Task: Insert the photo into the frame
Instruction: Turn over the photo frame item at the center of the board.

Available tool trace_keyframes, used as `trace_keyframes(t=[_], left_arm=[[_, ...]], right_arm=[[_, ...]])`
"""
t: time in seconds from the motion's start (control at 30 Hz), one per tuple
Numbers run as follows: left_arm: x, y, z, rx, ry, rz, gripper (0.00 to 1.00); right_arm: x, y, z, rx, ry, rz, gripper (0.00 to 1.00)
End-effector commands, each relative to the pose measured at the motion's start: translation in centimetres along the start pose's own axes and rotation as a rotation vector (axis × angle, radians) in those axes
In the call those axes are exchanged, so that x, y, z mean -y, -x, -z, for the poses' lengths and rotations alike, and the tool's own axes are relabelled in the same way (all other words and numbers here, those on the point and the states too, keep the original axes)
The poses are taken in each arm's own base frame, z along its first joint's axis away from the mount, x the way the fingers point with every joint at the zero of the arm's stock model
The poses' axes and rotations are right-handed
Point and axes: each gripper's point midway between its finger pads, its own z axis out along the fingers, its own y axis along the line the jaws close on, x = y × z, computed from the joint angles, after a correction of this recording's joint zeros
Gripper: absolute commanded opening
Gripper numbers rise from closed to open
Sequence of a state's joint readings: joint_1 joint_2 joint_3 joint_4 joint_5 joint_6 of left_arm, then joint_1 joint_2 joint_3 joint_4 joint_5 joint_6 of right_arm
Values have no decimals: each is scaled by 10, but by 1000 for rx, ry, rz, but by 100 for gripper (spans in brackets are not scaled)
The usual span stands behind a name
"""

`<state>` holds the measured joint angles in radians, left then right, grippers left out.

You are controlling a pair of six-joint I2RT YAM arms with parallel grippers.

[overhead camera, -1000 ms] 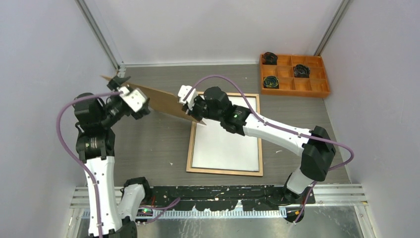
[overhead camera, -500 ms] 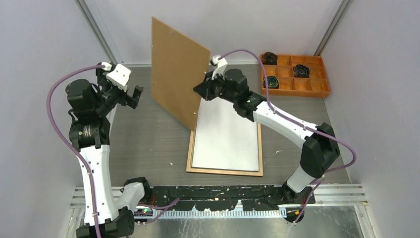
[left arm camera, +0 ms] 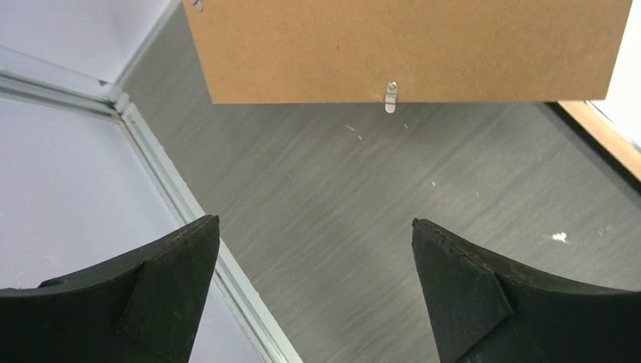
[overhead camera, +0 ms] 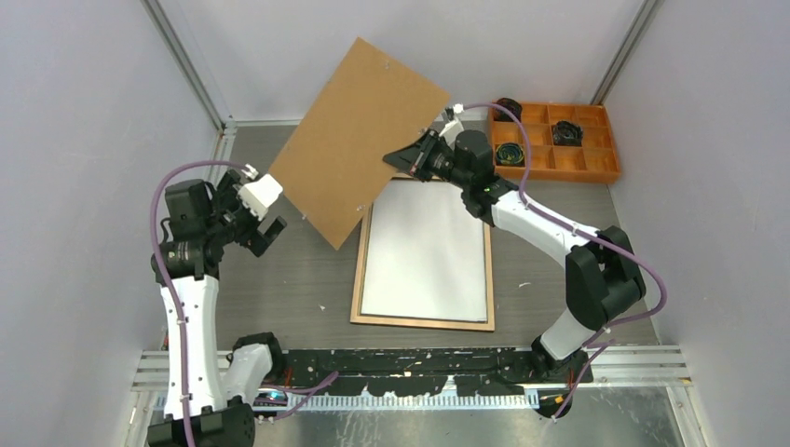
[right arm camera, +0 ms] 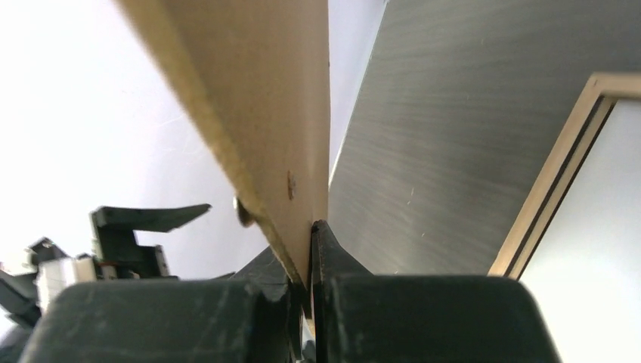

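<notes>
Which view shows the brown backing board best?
The top external view: the whole backing board shows, held off the table and pinched at one edge by the right gripper. The left wrist view catches only one edge with a metal clip; the right wrist view sees it nearly edge-on between its fingers.
</notes>
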<state>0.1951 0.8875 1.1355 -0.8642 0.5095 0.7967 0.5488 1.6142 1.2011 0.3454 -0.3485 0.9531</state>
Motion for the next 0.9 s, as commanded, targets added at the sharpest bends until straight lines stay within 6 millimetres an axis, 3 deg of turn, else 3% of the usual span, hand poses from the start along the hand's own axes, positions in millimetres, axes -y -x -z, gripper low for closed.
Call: trace_keyframes(t=[0.0,0.3,0.63,0.87], left_arm=[[17,-9,8,-3,-28,-121,100],[33,-31,1,-29,-69,-206,100],[49,-19,1,53,-121,-215,100],[44,-18,-8,53,-106,-197,99]], right_arm=[[-68,29,31,91,244,-121,1],[-63,20,43,60,333,-348,1],[-44,-1,48,25,307,-415,1],[-44,-14,50,-7,301,-433,1]])
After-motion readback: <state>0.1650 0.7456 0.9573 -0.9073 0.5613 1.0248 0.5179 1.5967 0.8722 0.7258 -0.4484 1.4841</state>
